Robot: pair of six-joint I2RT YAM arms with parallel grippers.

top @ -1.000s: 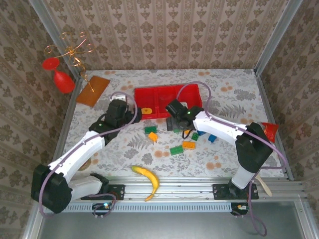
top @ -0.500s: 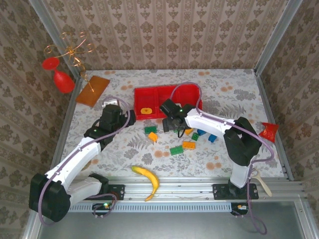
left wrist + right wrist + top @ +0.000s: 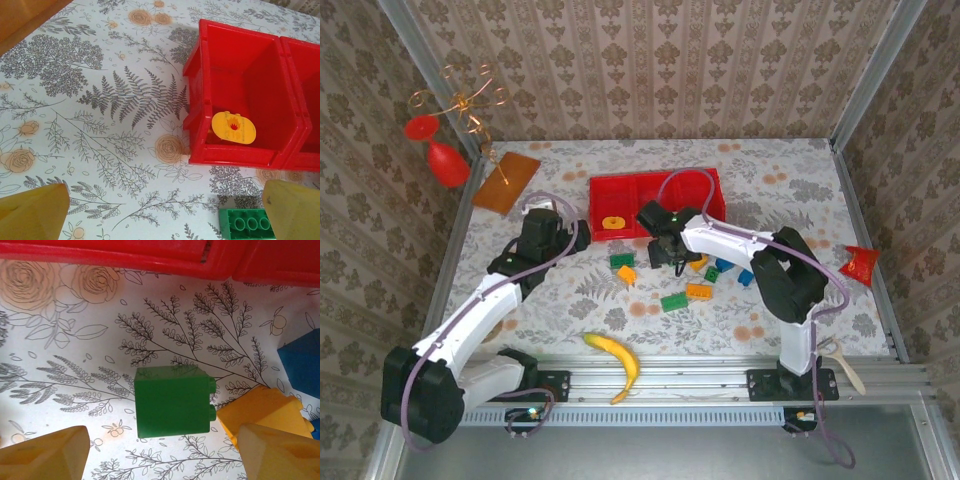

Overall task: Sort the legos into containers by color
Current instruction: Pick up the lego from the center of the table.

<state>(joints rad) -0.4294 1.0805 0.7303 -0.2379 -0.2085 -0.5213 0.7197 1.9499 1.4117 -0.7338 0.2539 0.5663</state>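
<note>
Beside green lego (image 3: 172, 401), blue lego (image 3: 302, 370) cut off.

A green lego (image 3: 172, 401) lies between the spread jaws, an orange lego (image 3: 262, 410) just beside it.

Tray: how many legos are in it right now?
1: the yellow round piece in the leftmost compartment of the tray; the right arm may hide others.

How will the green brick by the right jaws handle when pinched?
Likely stiff: the green brick looks like hard moulded plastic with flat sides, so the open jaws of the right gripper should get square contact. Small, so probably light; it may slide on the table if one jaw touches first. Boxy and lying flat, it shouldn't roll.
</note>
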